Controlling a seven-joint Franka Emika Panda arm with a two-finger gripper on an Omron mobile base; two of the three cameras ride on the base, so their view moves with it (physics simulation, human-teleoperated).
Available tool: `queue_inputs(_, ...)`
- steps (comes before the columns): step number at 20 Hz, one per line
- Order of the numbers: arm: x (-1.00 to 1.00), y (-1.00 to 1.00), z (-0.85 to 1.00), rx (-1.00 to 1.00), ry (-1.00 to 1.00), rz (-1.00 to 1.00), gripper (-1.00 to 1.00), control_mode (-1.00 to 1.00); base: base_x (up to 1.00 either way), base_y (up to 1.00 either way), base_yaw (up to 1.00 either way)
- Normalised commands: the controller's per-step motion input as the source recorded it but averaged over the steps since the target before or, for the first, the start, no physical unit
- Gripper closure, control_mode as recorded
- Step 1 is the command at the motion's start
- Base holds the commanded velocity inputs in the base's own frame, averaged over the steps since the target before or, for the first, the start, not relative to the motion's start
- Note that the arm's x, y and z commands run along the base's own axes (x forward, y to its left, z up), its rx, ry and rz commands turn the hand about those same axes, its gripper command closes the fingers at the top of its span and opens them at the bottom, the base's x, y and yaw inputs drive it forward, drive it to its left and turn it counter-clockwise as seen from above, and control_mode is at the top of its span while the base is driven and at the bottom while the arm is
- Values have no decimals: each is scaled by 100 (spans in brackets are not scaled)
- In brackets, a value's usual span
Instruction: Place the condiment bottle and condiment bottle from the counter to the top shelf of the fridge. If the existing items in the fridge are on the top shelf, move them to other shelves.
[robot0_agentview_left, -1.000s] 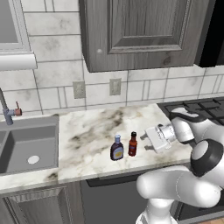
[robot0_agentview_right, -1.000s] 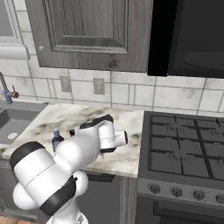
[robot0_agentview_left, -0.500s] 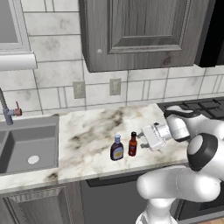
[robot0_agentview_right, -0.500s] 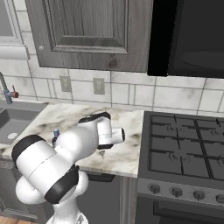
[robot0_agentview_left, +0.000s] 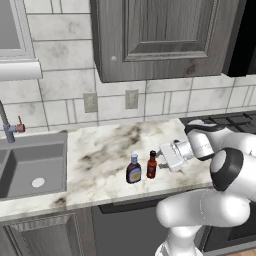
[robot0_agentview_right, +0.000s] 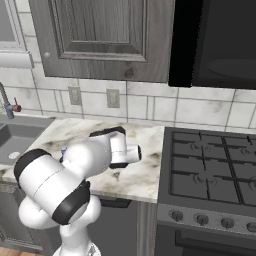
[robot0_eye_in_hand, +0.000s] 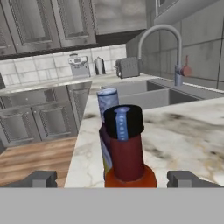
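Two condiment bottles stand side by side on the marble counter (robot0_agentview_left: 100, 160). One is a red bottle (robot0_agentview_left: 151, 165) with a black cap. The other, just left of it, is a brown bottle (robot0_agentview_left: 133, 169) with a blue cap. My gripper (robot0_agentview_left: 163, 155) is level with the red bottle, just to its right, and points at it. In the hand view the red bottle (robot0_eye_in_hand: 127, 153) stands close between my open fingertips (robot0_eye_in_hand: 41, 178), untouched, with the blue-capped bottle (robot0_eye_in_hand: 107, 105) right behind it. The fridge is out of view.
A sink (robot0_agentview_left: 30, 172) with a faucet (robot0_agentview_left: 7, 125) lies at the counter's left end. A gas stove (robot0_agentview_right: 210, 175) adjoins the counter on the right. Grey wall cabinets (robot0_agentview_left: 160, 35) hang overhead. Both bottles stand near the counter's front edge.
My hand has moved left along the counter toward the red bottle. The jaws have stayed open, and neither bottle has moved.
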Motion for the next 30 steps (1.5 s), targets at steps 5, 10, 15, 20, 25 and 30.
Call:
queue_inputs(5, 2, 2, 0, 0, 0, 0, -100, -100, 0, 0, 0)
queue_inputs(10, 14, 0, 0, 0, 0, 0, -100, -100, 0, 0, 0)
queue_inputs(15, 16, 0, 0, 0, 0, 0, -100, -100, 0, 0, 0)
queue_inputs(20, 7, 0, 0, 0, 0, 0, -100, -100, 0, 0, 0)
queue_inputs(25, 0, 0, -1, 0, 0, 0, -100, -100, 0, 0, 0)
queue_inputs(30, 0, 6, 0, 0, 0, 0, -100, -100, 0, 0, 0)
